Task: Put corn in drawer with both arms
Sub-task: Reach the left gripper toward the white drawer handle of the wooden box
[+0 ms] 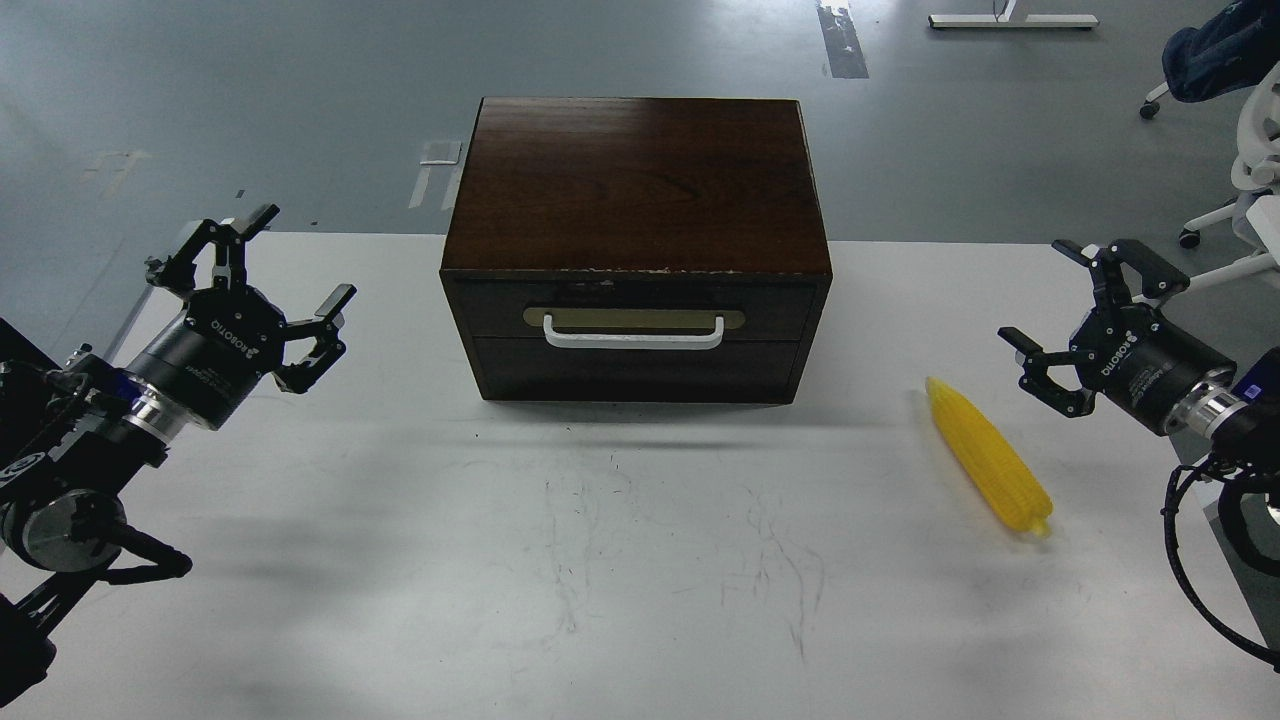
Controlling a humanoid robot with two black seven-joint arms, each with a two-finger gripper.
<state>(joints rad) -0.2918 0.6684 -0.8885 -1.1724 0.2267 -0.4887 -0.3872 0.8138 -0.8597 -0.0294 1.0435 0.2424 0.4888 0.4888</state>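
Note:
A bright yellow corn (985, 455) lies on the white table right of the dark brown box (636, 190), tapered tip pointing toward the box. The drawer (634, 310) in the box's front is closed, its white bar handle (633, 333) under a brass plate. My left gripper (290, 260) hovers open left of the box, nothing between its fingers. Just right of the corn and a bit above it, my right gripper (1045, 295) is held open and empty.
The white table (620, 560) carries scuff marks at its centre. Beyond its far edge is grey floor, with office chairs (1240, 120) at the upper right. Cables hang off my right arm near the table's right edge.

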